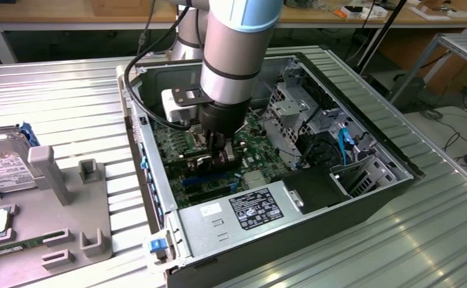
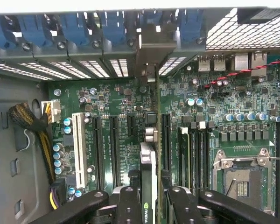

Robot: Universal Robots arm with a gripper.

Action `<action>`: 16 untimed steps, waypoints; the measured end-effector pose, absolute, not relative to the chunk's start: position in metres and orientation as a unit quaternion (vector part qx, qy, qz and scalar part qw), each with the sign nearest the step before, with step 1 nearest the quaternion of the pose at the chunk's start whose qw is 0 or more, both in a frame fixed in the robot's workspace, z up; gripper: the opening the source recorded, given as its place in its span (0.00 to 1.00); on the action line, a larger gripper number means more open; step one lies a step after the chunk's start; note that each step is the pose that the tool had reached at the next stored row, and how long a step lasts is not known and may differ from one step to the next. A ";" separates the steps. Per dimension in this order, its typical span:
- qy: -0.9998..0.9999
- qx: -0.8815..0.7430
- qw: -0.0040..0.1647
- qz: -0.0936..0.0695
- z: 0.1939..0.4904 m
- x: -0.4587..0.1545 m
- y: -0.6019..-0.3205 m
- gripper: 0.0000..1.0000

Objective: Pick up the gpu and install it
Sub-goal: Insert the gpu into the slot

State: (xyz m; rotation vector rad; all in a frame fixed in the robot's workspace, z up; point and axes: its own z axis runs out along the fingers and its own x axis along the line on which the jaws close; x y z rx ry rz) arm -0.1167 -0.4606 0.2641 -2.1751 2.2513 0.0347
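The tool (image 2: 149, 198) pinches the gpu (image 2: 148, 161) by its two flat faces, holding it on edge inside the open computer case (image 1: 380, 139). The card stands upright over the motherboard (image 2: 112, 93), among the board's expansion slots. Its metal bracket (image 2: 147, 51) lies against the case's rear slot openings, and I cannot tell whether it is seated.

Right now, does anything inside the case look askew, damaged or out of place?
Nothing stands out. The gpu stands on edge in the gripper, parallel to the motherboard slots, and no damage shows.
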 end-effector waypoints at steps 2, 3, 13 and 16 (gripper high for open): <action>0.719 -0.695 0.005 0.011 0.264 -0.117 -0.461 0.27; 0.719 -0.695 0.005 0.011 0.264 -0.117 -0.461 0.27; 0.718 -0.696 0.008 0.010 0.257 -0.118 -0.461 0.27; 0.718 -0.696 0.008 0.010 0.257 -0.118 -0.461 0.27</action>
